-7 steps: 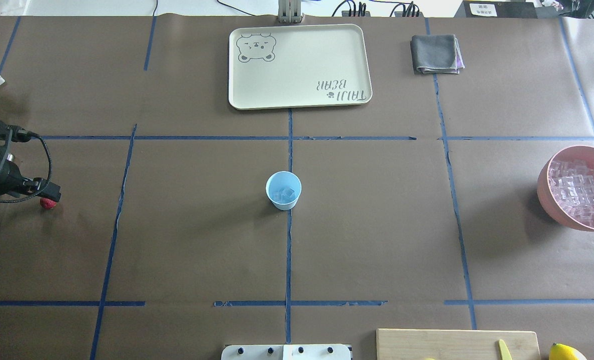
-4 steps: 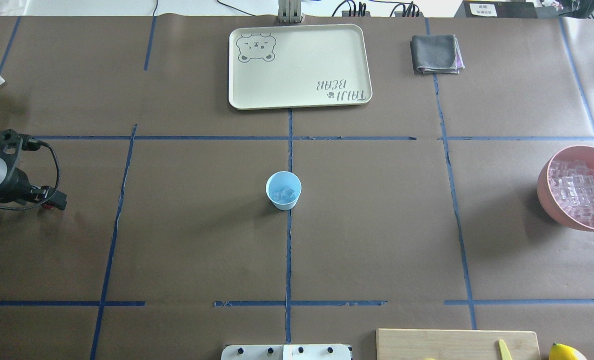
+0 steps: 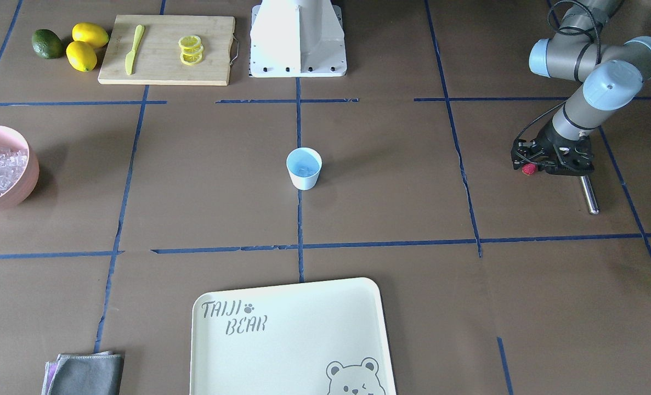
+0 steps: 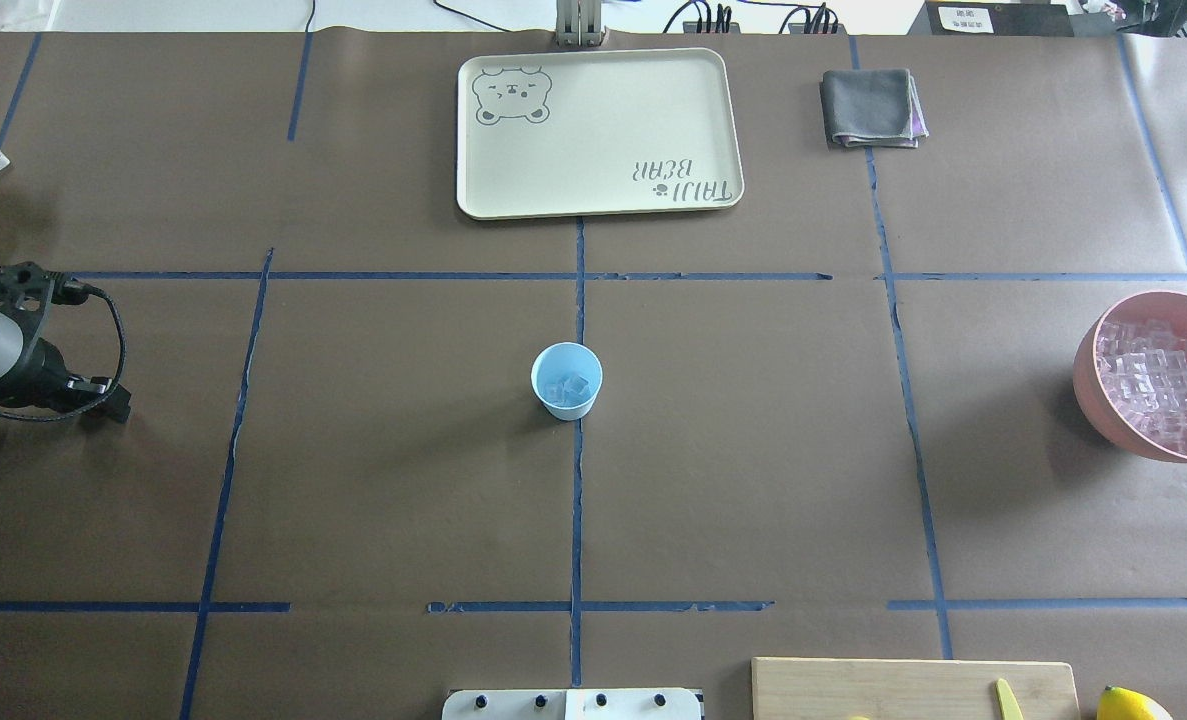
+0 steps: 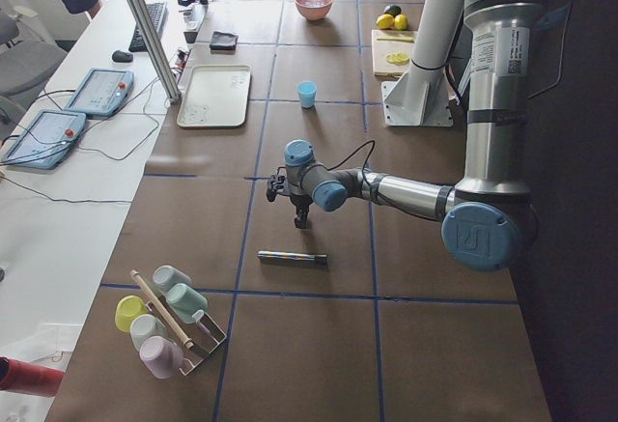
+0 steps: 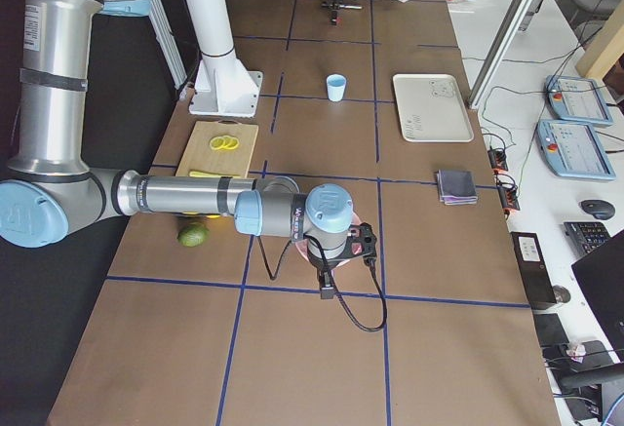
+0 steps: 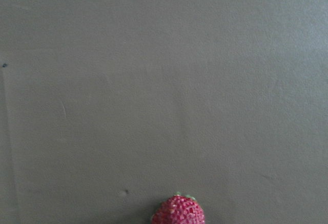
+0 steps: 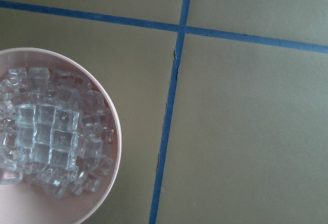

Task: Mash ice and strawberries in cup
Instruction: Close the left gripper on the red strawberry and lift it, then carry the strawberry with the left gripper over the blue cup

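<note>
The light-blue cup (image 4: pixel 566 380) stands at the table's middle with a few ice cubes (image 4: pixel 568 388) in it; it also shows in the front view (image 3: pixel 304 169). The small red strawberry (image 3: pixel 529 169) lies on the table at the far left, under my left gripper (image 3: pixel 527 163), which stands open over it. The left wrist view shows the strawberry (image 7: pixel 178 211) at its bottom edge, with no fingers in it. In the overhead view the left gripper (image 4: pixel 103 400) hides the berry. My right gripper (image 6: pixel 336 251) hovers by the pink bowl; it is open.
The pink bowl (image 4: pixel 1088 380) full of ice (image 8: pixel 46 137) sits at the right edge. A metal rod (image 3: pixel 588 193) lies beside the left gripper. A cream tray (image 4: pixel 598 130) and grey cloth (image 4: pixel 871 106) lie far. A cutting board (image 3: pixel 166 66), lemons (image 3: pixel 86 46) and a cup rack (image 5: pixel 164 321) are around.
My left gripper has moved right over the strawberry, which showed beside it before and is now covered in the overhead view. The cup and bowl have not moved.
</note>
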Available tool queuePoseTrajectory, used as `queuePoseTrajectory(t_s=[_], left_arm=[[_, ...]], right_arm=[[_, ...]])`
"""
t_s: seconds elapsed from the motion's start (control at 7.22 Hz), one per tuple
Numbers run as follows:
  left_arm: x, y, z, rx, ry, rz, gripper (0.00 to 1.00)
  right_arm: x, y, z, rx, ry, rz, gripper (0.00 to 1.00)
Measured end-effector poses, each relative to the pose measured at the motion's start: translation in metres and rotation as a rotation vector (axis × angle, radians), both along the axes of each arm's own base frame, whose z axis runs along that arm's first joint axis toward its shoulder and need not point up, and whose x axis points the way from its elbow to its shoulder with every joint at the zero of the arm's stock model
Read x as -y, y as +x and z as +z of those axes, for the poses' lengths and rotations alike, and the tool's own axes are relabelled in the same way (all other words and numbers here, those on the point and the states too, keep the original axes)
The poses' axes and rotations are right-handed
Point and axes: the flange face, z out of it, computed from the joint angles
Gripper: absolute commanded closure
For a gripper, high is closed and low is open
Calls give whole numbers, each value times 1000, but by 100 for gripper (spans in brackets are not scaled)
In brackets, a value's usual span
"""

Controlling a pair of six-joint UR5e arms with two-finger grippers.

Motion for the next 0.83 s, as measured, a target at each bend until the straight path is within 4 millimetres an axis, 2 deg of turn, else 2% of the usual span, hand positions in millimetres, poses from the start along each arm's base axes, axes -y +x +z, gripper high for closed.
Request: queuePoseTrajectory(t_s=[0.28,0.42,0.55,0.83], left_arm=[[2,1,-6,-7,11,2,96],[7,3,-17,-20,27,-3,97],[19,8,-38,-36,64,-21,97],[54,32,-104,-75,184,-59,99]], right_arm=[[2,0,-2,0,5,0,0],[3,0,-3,0,7,1,0],[4,0,-4,0,8,1,0],[4,0,-4,0,8,2,0]])
